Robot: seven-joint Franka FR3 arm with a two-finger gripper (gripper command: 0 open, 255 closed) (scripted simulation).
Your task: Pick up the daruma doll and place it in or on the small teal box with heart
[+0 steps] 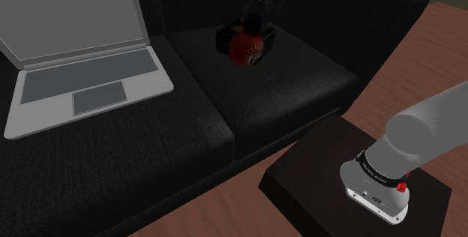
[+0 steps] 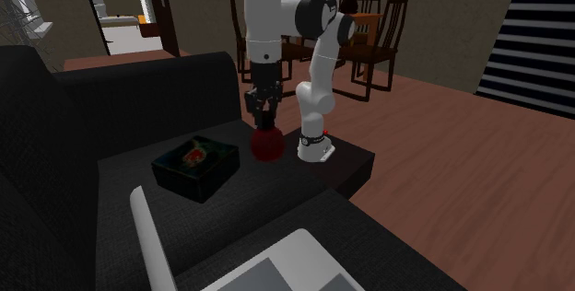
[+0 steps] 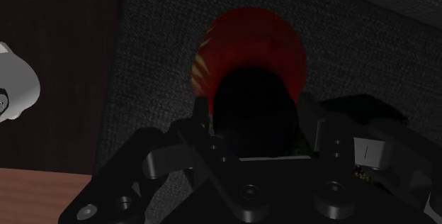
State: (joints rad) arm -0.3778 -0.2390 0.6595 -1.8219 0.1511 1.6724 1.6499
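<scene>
Gripper pinches the red daruma doll directly beneath its fingertips, while the small dark box with heart lies near, off to one side and lower.

Nothing legible anywhere. Faint white lettering on the black band round the arm's base, well apart from the fingers, too small to read. Red mark atop the dark box beside them, shape unclear.

Red daruma doll (round), near low dark box
</scene>
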